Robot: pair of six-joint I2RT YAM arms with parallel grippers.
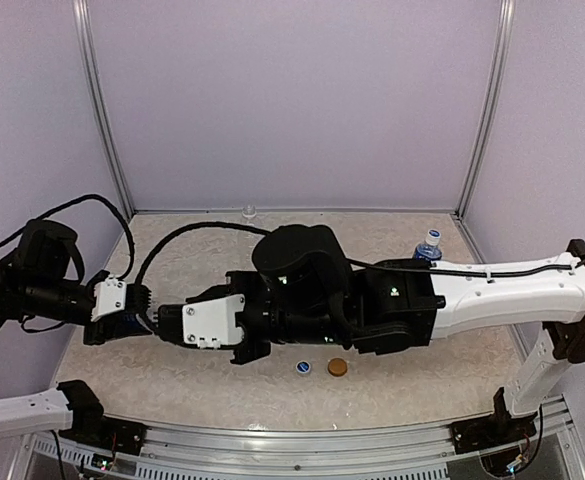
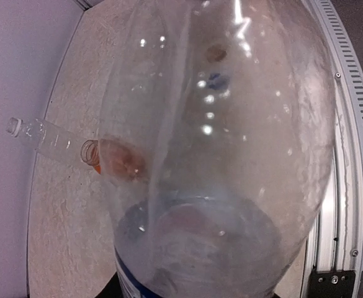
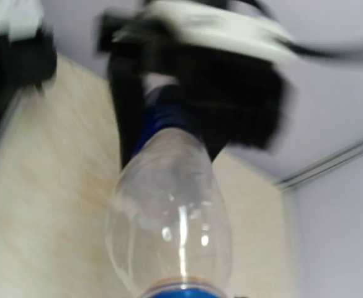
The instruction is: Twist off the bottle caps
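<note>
Pepsi bottle fills the left wrist view, held sideways, the left fingers clenched on its dark-blue label. Right fingers reach its cap end; whether they grip, I cannot tell. Beyond it lie the clear unlabelled bottle and the orange bottle; to its right on the desk sit a blue cap and an orange cap
</note>
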